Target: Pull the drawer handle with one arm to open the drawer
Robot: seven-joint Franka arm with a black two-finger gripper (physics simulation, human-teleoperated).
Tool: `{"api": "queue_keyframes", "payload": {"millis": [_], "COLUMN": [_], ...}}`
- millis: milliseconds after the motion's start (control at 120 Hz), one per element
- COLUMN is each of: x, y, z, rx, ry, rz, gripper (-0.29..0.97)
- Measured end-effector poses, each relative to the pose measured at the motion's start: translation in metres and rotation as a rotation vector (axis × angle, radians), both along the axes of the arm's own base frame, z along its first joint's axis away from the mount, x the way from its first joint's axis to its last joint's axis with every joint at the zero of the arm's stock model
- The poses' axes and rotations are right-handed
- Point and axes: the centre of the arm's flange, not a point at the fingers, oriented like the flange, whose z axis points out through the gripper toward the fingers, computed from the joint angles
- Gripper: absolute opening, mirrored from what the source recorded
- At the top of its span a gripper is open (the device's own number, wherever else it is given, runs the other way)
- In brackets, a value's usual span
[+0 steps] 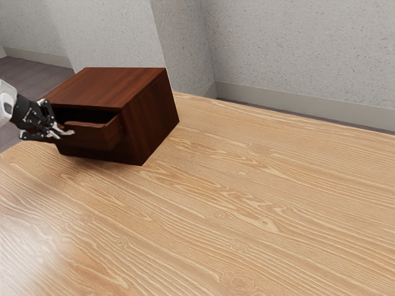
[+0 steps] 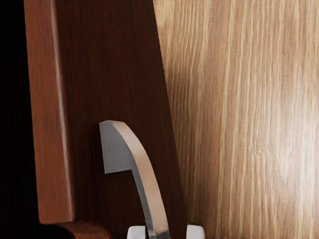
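Found the gripper [image 1: 57, 129] at the exterior view's left edge, black fingers pinched on the drawer handle [image 1: 66, 131], with pale fingertips [image 2: 137, 232] flanking it in the wrist view. Noted the drawer handle [image 2: 135, 164] as a flat, smooth grey metal strap arched off the front, its long axis lying level across the drawer's face. Saw the drawer [image 1: 92, 132] standing partway out of the cabinet [image 1: 120, 89], its front facing the exterior view's left, a dark gap above it. Read both as glossy reddish-brown wood, boxy and square-edged, the cabinet sitting flat toward the tabletop's far left corner. Took in the tabletop [image 1: 247, 203] as pale wood with bold wavy grain, backed by speckled grey walls [image 1: 296, 43], a pale baseboard [image 1: 308, 106] and dark floor [image 1: 31, 77].
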Motion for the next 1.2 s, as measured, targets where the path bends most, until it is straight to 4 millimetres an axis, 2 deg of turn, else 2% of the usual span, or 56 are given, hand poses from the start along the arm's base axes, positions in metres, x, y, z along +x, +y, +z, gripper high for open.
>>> {"api": "queue_keyframes", "payload": {"millis": [67,242,542,808,1033,1200], "x": [-0.007,-0.016,-0.029,-0.051,-0.081,-0.087], "y": [-0.002,-0.009,-0.025,-0.034,-0.045,-0.048], "z": [0.003,-0.006,-0.002,0.002,0.005,0.000], "rx": [0.008,0.010,0.037,0.063,0.082,0.085], "ry": [0.003,0.019,0.026,0.034,0.050,0.051], "rz": [0.004,-0.004,-0.020,-0.016,0.003,0.003], "gripper": [-0.10,-0.09,-0.10,-0.10,-0.09,-0.09]}}
